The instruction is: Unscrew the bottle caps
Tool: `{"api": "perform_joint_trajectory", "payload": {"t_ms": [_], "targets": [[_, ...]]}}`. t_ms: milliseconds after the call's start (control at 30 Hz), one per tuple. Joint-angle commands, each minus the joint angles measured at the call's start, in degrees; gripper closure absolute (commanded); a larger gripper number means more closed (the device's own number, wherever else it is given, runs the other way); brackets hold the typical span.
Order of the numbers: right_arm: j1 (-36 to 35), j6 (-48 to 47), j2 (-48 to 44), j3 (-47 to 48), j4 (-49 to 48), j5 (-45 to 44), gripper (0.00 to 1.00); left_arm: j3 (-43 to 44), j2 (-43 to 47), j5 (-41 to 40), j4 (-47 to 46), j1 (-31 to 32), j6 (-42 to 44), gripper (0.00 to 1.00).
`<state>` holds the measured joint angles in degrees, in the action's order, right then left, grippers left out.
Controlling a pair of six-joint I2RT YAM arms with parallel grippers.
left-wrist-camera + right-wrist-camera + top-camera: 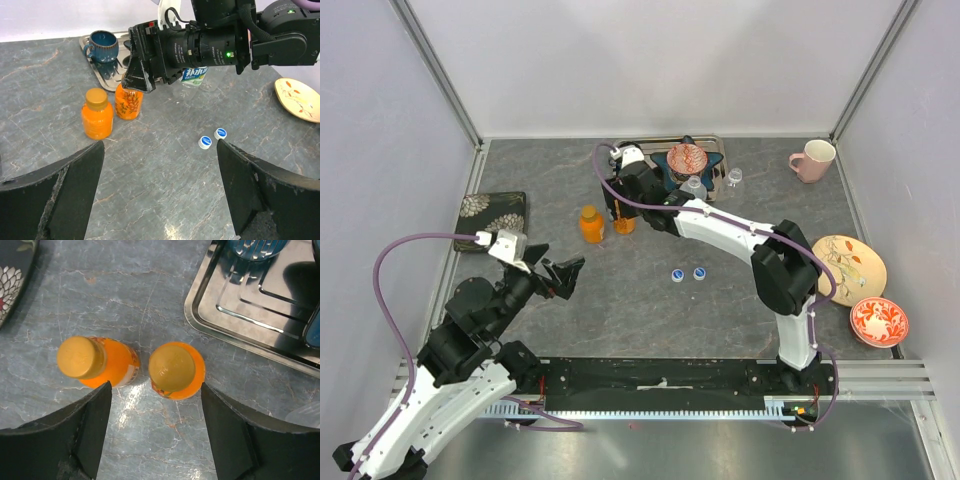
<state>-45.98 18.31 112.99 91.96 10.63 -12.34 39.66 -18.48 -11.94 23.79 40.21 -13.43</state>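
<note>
Grey marbled tabletop (620,310), pale walls (670,60). Two blue caps (677,273) lie loose mid-table, so the clear bottles (692,186) look done. Both orange bottles (122,371) are still capped. The right gripper (155,386) hangs with jaws apart over the orange cap (172,367) nearer the tray (240,315) (not touching it, I'd say). Next it should lower, pinch and twist. The left gripper (159,145) hovers wide open, holding nothing. The right arm (740,235) hides only part of the clear bottles.
</note>
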Motion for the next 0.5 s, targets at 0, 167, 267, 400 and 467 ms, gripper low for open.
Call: {"api": "perform_joint_trajectory", "payload": {"t_ms": [0, 167, 267, 400, 467], "targets": [[-0.17, 1.12, 0.64, 5.68, -3.16, -2.59, 0.21, 0.86, 1.16, -1.15, 1.87, -0.13, -1.16, 0.01], [-0.17, 0.77, 3.64, 6.74, -2.37, -6.29, 0.20, 0.16, 2.31, -1.50, 2.75, -0.13, -1.42, 0.01], [-0.17, 0.59, 5.22, 7.26, -1.93, -6.65, 0.20, -0.11, 2.48, -1.42, 2.84, -0.13, -1.60, 0.01], [-0.17, 0.77, 7.85, 8.93, -0.97, -6.65, 0.20, -0.37, 2.40, -1.33, 2.93, -0.13, -1.51, 0.01], [-0.17, 0.94, 8.38, 9.11, -0.79, -7.00, 0.20, -0.37, 2.48, -1.15, 2.84, -0.13, -1.51, 0.01]]}}
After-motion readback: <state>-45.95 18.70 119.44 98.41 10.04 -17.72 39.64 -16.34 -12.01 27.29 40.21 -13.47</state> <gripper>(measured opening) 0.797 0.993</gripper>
